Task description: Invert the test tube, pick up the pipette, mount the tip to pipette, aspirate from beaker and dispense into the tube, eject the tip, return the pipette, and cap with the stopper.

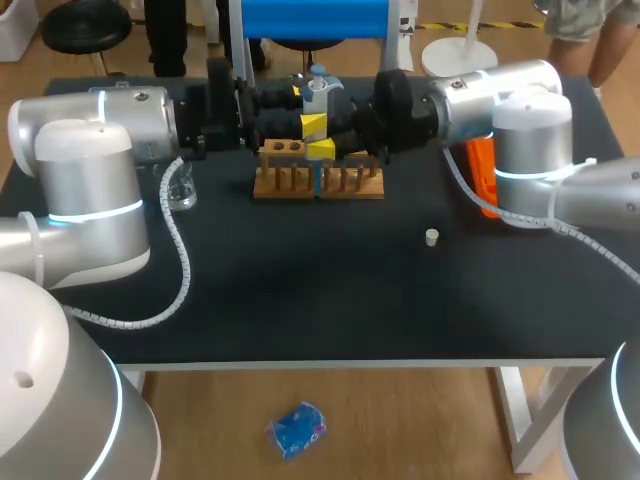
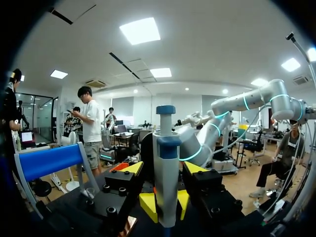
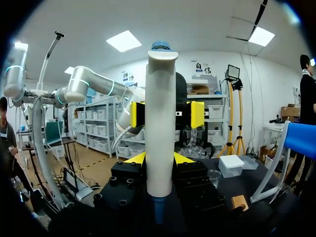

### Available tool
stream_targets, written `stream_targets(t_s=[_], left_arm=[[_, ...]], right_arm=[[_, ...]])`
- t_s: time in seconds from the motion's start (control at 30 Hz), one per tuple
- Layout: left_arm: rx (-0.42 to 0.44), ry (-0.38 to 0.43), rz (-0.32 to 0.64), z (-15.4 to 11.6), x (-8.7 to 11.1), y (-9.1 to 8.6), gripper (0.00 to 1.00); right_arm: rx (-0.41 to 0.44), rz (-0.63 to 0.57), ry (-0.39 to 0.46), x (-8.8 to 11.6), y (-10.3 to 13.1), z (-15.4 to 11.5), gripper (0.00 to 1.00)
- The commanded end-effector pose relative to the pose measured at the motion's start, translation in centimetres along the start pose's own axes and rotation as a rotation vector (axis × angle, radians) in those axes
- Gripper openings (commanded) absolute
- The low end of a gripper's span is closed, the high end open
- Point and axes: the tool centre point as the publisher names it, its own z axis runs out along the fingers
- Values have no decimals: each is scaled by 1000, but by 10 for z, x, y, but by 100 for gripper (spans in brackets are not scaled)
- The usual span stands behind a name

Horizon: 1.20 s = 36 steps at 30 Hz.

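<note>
A white pipette [image 1: 316,95] with a blue top stands upright above the wooden rack [image 1: 345,185], between my two arms. My right gripper [image 3: 157,159] is shut on the pipette's [image 3: 160,123] lower body; in the head view it [image 1: 322,150] is the lower pair of yellow tips. My left gripper [image 2: 163,168] straddles the pipette [image 2: 167,182] higher up, open, with a narrow gap at each finger; in the head view it [image 1: 313,125] sits just above the right one. The pipette's blue lower end [image 3: 158,210] points down at the rack. A small white stopper [image 1: 431,237] lies on the black table to the right.
A clear glass beaker [image 1: 181,190] stands left of the rack, under my left arm. An orange object [image 1: 483,175] is partly hidden behind my right arm. The front half of the black table [image 1: 300,300] holds only the small white stopper and the left arm's white cable.
</note>
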Motion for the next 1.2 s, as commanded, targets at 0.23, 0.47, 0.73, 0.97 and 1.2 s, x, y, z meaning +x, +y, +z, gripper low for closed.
stream_targets(t_s=[0.23, 0.47, 0.73, 0.97, 1.2], left_arm=[[0, 11, 2, 1, 0, 1, 38], [-7, 19, -1, 2, 0, 2, 36], [-12, 22, -3, 3, 1, 3, 40], [-7, 23, -5, 4, 1, 3, 35], [-6, 26, -7, 3, 1, 4, 7]], right_arm=[[1, -1, 4, -2, 0, -2, 0], [5, 5, 6, -3, -1, -4, 0], [7, 9, 9, -4, -1, -4, 0], [6, 10, 11, -4, -1, -3, 0], [5, 11, 9, -4, -1, -2, 0]])
